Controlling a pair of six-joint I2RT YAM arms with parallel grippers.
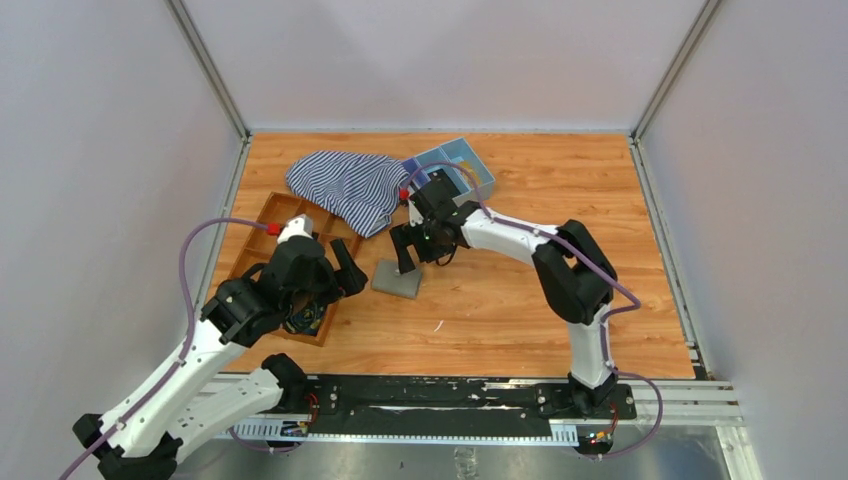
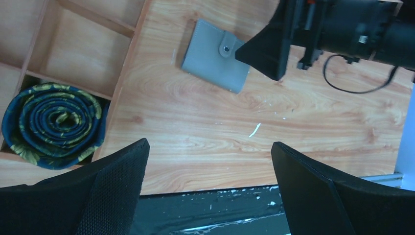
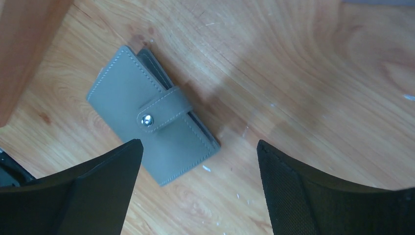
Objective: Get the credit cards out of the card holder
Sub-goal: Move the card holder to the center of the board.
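The card holder (image 1: 397, 281) is a flat grey wallet, lying closed on the wooden table with its strap snapped on the stud. In the right wrist view the card holder (image 3: 151, 120) lies partly between the fingers of my right gripper (image 3: 198, 144), which hangs open just above it and holds nothing. From above, the right gripper (image 1: 422, 250) stands over the holder's far edge. My left gripper (image 1: 338, 283) is open and empty, left of the holder. Its wrist view shows the card holder (image 2: 215, 56) well ahead of the left gripper (image 2: 209, 147). The credit cards are hidden.
A wooden compartment tray (image 1: 262, 243) sits at the left, with a rolled dark patterned tie (image 2: 54, 125) in one cell. A striped cloth (image 1: 345, 185) lies at the back, beside a blue tray (image 1: 462, 160). The black base rail (image 1: 440, 395) runs along the near edge.
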